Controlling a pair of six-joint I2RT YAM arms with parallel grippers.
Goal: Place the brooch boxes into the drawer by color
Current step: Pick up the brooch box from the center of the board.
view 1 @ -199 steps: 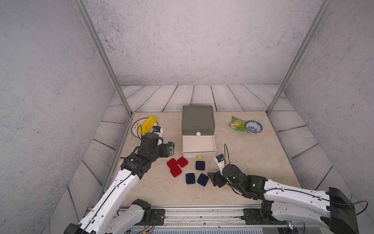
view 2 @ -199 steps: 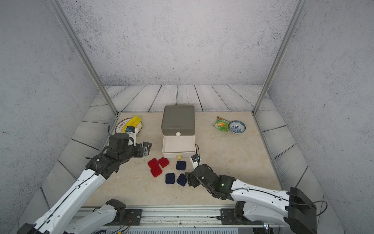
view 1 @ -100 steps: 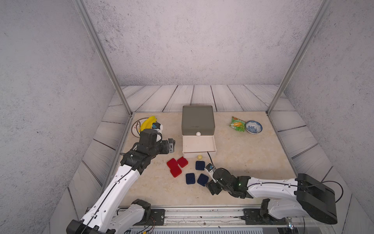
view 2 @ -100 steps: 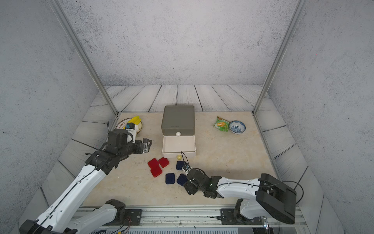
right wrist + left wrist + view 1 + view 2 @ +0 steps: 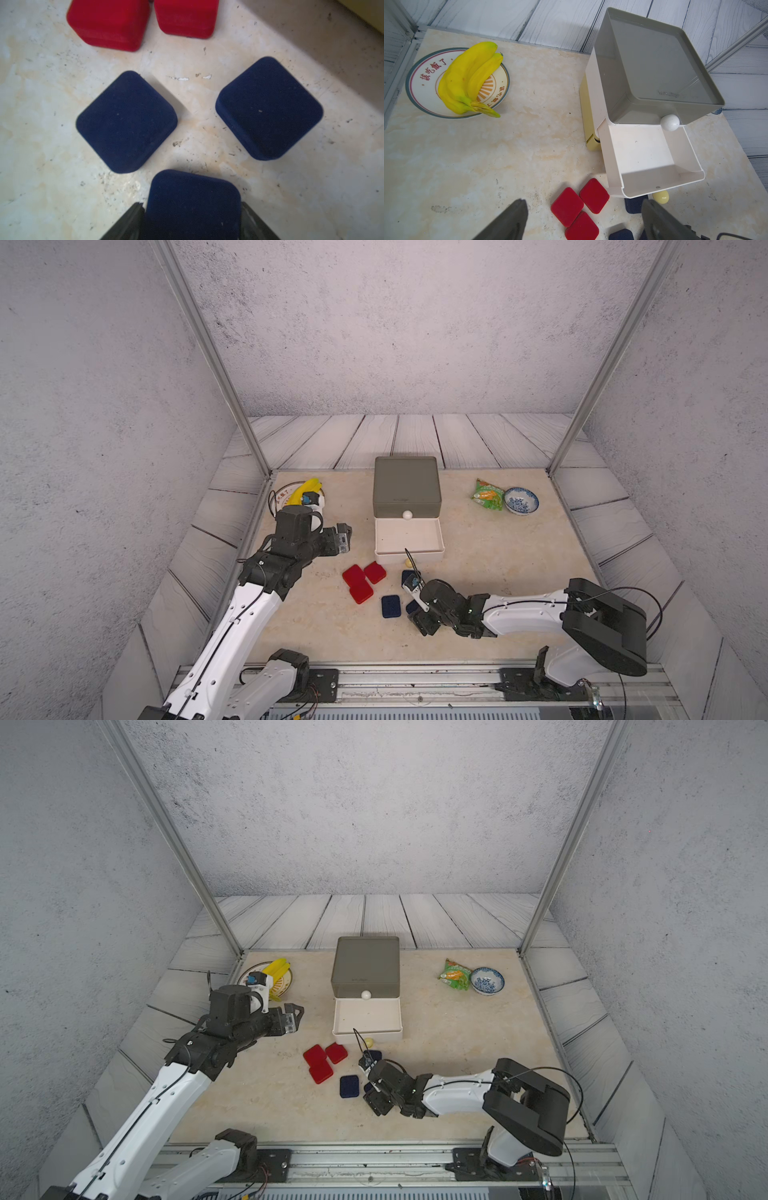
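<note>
**Right gripper closes on a navy box; white tier stands open**

In the right wrist view, your right gripper (image 5: 191,204) sits astride the nearest navy box (image 5: 194,197). Its fingers (image 5: 131,224) stand at two opposite flanks, while the box rests flat on the table (image 5: 41,145). You cannot tell from these views how firm any hold is.

A second ago this gripper hung just beside the same box with its jaws set wider and its arm stretched out from the right. Since then the arm has folded inward, and the jaws have come down around the box and narrowed. Read this as a navy pick under way, with the lift not yet begun.

The second navy box (image 5: 126,122) and third navy box (image 5: 268,108) lie apart from each other and from the nearest one, where they lay before. The three red boxes (image 5: 354,574) are likewise unmoved, in a touching cluster just beyond the navy group. No black box is in view.

The drawer (image 5: 406,485) stands behind the boxes. Its white tier (image 5: 409,533) is pulled out and empty, and the grey tier (image 5: 654,68) above it is shut. No box in view has been sorted yet.

Your left gripper (image 5: 344,537) hangs above the table beside the open tier, with its fingers spread wide and holding nothing. It has barely shifted since the earlier frame.
</note>
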